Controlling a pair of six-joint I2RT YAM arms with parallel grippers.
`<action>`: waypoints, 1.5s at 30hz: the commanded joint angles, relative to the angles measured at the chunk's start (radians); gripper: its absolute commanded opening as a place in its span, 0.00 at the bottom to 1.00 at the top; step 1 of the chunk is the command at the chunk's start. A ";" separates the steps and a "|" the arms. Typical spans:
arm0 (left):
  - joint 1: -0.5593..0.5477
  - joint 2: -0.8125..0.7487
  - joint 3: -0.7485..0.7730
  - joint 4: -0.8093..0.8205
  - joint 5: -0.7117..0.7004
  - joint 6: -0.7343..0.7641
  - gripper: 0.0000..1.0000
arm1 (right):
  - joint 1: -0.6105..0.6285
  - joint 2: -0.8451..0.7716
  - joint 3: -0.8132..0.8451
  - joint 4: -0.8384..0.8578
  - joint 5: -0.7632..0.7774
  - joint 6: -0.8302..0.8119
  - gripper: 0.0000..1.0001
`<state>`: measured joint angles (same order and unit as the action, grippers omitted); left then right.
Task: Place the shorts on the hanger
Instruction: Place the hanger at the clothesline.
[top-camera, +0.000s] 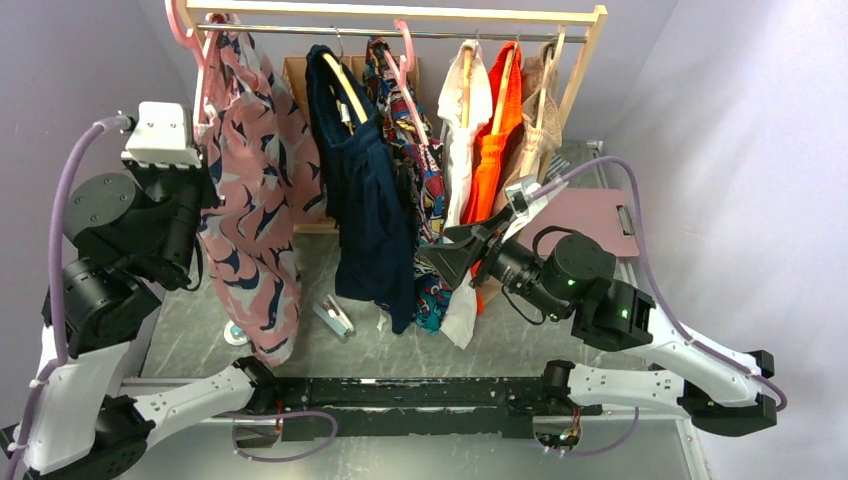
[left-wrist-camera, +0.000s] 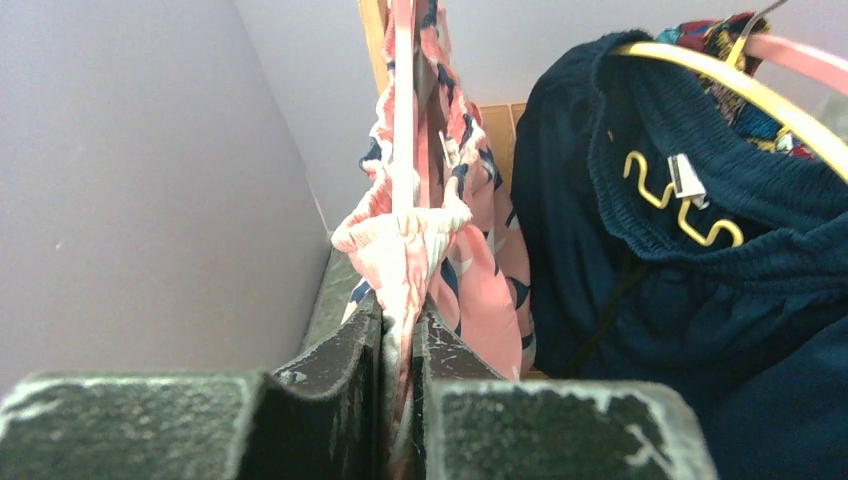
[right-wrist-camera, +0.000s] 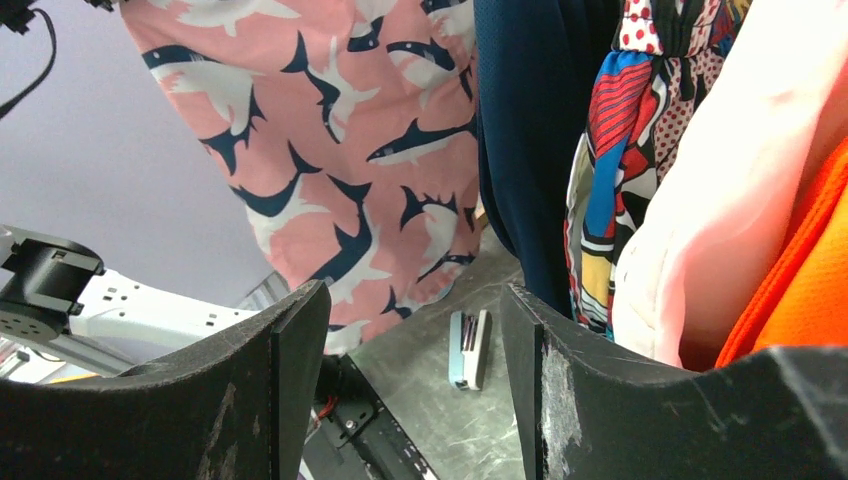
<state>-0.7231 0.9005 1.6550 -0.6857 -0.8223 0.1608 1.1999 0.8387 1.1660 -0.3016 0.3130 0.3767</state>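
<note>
The pink shorts (top-camera: 255, 200) with a navy and white print hang at the left end of the rail, draped over the pale-pink hanger (top-camera: 184, 30). My left gripper (top-camera: 205, 190) is raised beside them and is shut on the gathered waistband (left-wrist-camera: 405, 240). In the left wrist view the hanger's pink arm (left-wrist-camera: 403, 110) runs straight up above the left gripper (left-wrist-camera: 400, 335), with fabric pinched between the fingers. My right gripper (top-camera: 445, 255) is open and empty, raised in front of the hanging clothes. In the right wrist view the shorts (right-wrist-camera: 330, 150) hang ahead and to the left of the right gripper (right-wrist-camera: 415, 335).
A navy garment (top-camera: 365, 200) on a yellow-edged hanger (left-wrist-camera: 760, 95) hangs right of the shorts, then a multicolour garment (top-camera: 428, 185), a white one (top-camera: 462, 120) and an orange one (top-camera: 492, 140). A small clip (top-camera: 335, 318) lies on the table. A mauve board (top-camera: 590, 222) lies at the back right.
</note>
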 joint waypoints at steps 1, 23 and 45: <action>0.006 0.042 0.142 0.056 0.038 0.036 0.07 | 0.001 -0.034 0.001 -0.003 0.024 -0.028 0.66; 0.007 -0.112 -0.320 0.310 0.152 0.034 0.07 | 0.001 -0.051 -0.061 -0.006 0.044 -0.021 0.66; 0.006 -0.078 -0.404 0.551 0.202 0.284 0.07 | 0.000 -0.162 -0.141 -0.025 0.083 -0.018 0.66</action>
<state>-0.7231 0.8330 1.2762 -0.2615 -0.6487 0.3321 1.1999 0.7017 1.0397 -0.3202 0.3756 0.3607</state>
